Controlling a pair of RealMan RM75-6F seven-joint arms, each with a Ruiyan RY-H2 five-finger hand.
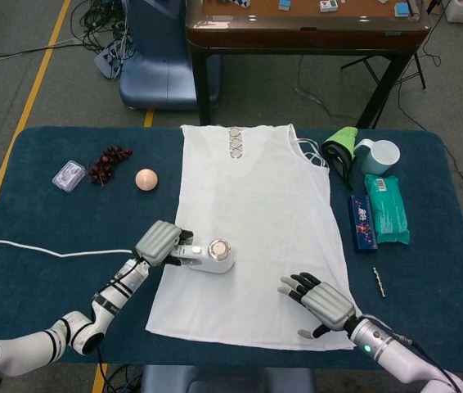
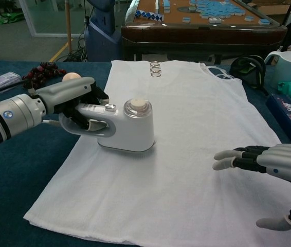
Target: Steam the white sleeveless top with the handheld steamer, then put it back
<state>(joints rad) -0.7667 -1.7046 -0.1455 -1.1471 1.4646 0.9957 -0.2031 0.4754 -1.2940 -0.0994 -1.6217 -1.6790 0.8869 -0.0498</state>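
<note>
The white sleeveless top [image 1: 256, 221] [image 2: 186, 134] lies flat along the middle of the blue table, neckline at the far end. My left hand [image 1: 159, 242] [image 2: 71, 98] grips the handle of the white handheld steamer [image 1: 212, 256] [image 2: 127, 128], whose base rests on the top's left part. A white cord [image 1: 43, 252] trails from it to the left. My right hand [image 1: 317, 301] [image 2: 274, 164] hovers over the top's lower right area, fingers spread, holding nothing.
Grapes [image 1: 109, 162], a small clear box [image 1: 69, 175] and a peach-coloured ball [image 1: 146, 178] sit at the far left. At the right are a green-black item [image 1: 339, 147], a white mug [image 1: 379, 155], a teal packet [image 1: 386, 208], a blue box [image 1: 361, 221] and a thin pen [image 1: 378, 281].
</note>
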